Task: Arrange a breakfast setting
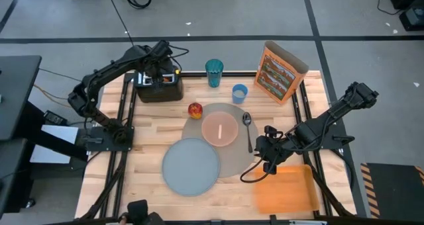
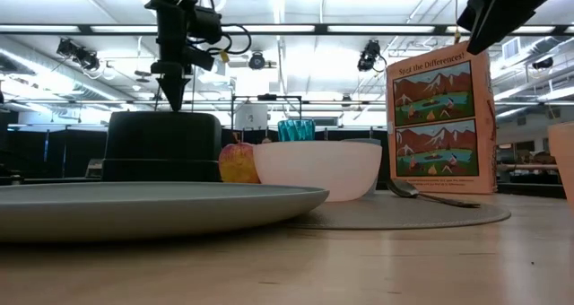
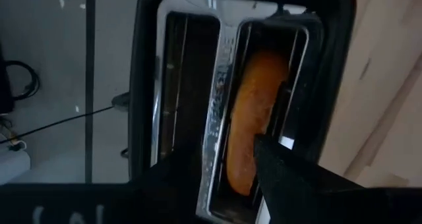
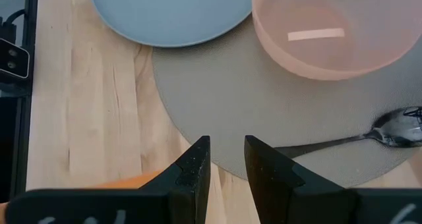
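The toast ring [image 3: 257,99] stands on edge in one slot of the black toaster [image 1: 159,87]. My left gripper [image 3: 227,148] is open just above that slot, pointing down, with a finger on either side of the toast; it also shows in the low view [image 2: 173,103]. On the tan mat [image 1: 232,155] sit the pink bowl [image 1: 219,128] and the spoon [image 1: 248,132]. The grey-blue plate [image 1: 191,167] overlaps the mat's near left edge. The apple [image 1: 195,110] rests at the mat's far edge. My right gripper [image 4: 227,145] is slightly open and empty over the mat's near right edge.
A light-blue cup [image 1: 239,92], a teal glass [image 1: 214,73] and the orange cereal box [image 1: 281,71], which stands upright, are along the far side. A flat orange tray [image 1: 283,188] lies at the near right corner, beside my right gripper [image 1: 268,152].
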Robot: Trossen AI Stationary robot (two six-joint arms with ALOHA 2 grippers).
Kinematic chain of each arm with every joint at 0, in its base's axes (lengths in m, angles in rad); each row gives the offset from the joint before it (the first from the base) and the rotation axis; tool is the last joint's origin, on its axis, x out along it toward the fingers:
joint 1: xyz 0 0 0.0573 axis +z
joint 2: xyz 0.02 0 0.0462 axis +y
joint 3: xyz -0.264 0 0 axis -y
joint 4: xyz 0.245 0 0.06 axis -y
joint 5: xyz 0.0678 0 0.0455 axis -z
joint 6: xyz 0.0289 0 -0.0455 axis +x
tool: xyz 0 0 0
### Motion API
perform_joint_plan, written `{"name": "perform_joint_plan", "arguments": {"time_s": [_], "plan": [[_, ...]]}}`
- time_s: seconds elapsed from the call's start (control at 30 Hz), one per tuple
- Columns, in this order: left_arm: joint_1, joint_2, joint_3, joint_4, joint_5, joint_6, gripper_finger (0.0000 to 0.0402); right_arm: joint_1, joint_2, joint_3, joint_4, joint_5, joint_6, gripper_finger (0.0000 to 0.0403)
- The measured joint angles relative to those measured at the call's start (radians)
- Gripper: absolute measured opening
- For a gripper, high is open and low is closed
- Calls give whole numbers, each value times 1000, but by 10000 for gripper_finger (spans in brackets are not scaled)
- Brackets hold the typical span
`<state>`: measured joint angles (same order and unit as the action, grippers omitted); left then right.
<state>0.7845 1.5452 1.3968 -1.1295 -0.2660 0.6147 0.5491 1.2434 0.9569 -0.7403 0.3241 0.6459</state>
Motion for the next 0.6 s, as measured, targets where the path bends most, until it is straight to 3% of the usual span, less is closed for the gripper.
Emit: {"name": "perform_joint_plan", "arguments": {"time_s": [0.2,0.43,0.6], "plan": [[0,0,0,-29,8,8,142,0,0,0,8,-8,5,101],[0,0,-23,-31,21,180,142,0,0,0,7,-10,5,101],[-2,-1,-73,39,-77,230,141,2,0,0,7,-11,5,101]]}}
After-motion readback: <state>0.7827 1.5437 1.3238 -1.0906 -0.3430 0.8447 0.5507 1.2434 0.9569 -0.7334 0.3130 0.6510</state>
